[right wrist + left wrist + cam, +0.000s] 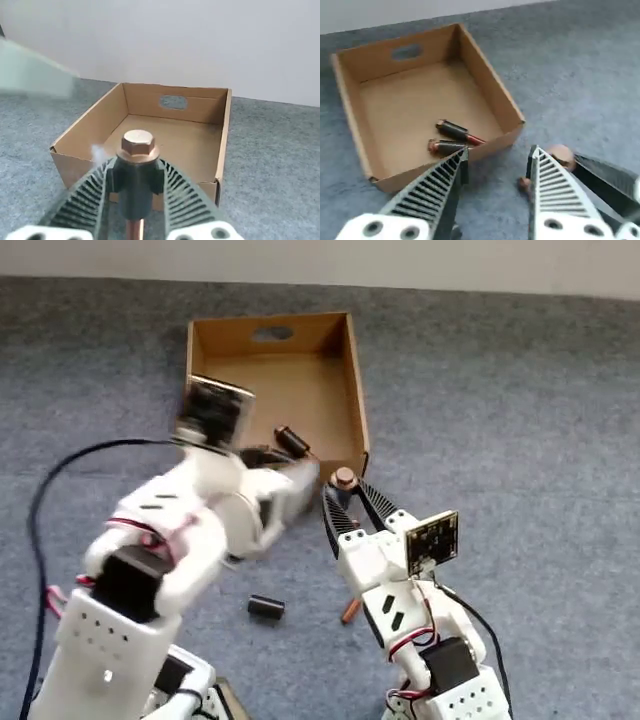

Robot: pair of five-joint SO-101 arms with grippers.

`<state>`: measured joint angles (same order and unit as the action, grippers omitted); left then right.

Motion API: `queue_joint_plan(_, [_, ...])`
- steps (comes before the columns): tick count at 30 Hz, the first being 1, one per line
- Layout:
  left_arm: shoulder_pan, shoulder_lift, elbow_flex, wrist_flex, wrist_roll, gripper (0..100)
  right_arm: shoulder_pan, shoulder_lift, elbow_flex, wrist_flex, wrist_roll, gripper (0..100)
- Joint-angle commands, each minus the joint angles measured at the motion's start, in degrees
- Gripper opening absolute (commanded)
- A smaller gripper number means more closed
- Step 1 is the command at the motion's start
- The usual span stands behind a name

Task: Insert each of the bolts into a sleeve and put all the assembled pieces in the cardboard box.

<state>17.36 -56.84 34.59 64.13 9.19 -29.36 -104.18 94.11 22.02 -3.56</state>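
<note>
While two assembled pieces (454, 130) lie in the cardboard box (490, 87) | left tool (499, 150) gaping | right tool (136, 165) grips sleeved bolt (136, 145) (upright)

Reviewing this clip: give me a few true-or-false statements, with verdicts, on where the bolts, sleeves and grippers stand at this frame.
1. The brown cardboard box holds two assembled bolt-and-sleeve pieces. True.
2. The right gripper is empty. False: it is shut on a black sleeve with a copper hex-head bolt through it, held upright just outside the box's near wall.
3. The left gripper is open with nothing between its fingers. True.
4. The loose black sleeve lies inside the box. False: it lies on the grey carpet between the two arms' bases.
</note>
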Motion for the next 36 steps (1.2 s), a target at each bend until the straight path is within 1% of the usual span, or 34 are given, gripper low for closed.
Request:
queue_joint_plan(1, [-14.46, -0.84, -2.51, 0.09, 0.18, 16, -0.04, -0.84, -0.84, -1.36, -0.35, 0.9])
queue_joint_plan(3, [-22.81, -0.66, -0.40, 0.09, 0.18, 8, -0.04, -0.84, -0.84, -1.36, -0.35, 0.9])
queue_joint_plan(5, [-29.23, -0.66, 3.56, -0.53, 0.18, 0, -0.04, -0.84, -0.84, -1.36, -0.35, 0.9])
queue_joint_plan(8, [-37.05, -1.01, 12.26, -5.98, 0.18, 3, -0.04, -0.84, -0.84, -1.36, -0.35, 0.9])
queue_joint_plan(10, [-41.19, -1.01, 18.42, -11.96, 0.18, 3, -0.04, -0.84, -0.84, -1.36, -0.35, 0.9])
queue_joint_plan(12, [-43.56, -1.01, 25.27, -18.64, 0.18, 3, -0.04, -0.84, -0.84, -1.27, -0.35, 0.9])
queue_joint_plan(14, [-43.56, -1.01, 31.60, -24.44, 0.18, 3, -0.04, -0.84, -0.84, -1.01, -0.26, 0.9])
queue_joint_plan(16, [-43.47, -1.01, 36.97, -28.84, 0.18, 3, -0.04, -0.84, -1.36, 2.68, -0.26, 0.9])
queue_joint_plan(19, [-43.91, -1.10, 41.63, -32.09, 0.35, 3, -0.04, -0.75, -2.77, 9.36, -0.18, 0.9])
queue_joint_plan(22, [-43.65, -1.10, 42.07, -32.18, 0.44, 3, -0.04, -0.57, -4.88, 13.32, -0.09, 0.9])
queue_joint_plan(27, [-41.45, -1.10, 45.41, -32.35, 0.53, 3, 0.04, -0.48, -9.27, 14.20, -0.09, 0.9])
queue_joint_plan(33, [-39.08, -1.10, 47.16, -32.62, 0.53, 3, 0.04, -0.22, -19.47, 16.92, 0.00, 0.9])
queue_joint_plan(36, [-38.81, -1.10, 47.96, -32.70, 0.35, 3, 0.04, 4.35, -25.10, 16.75, 0.00, 0.9])
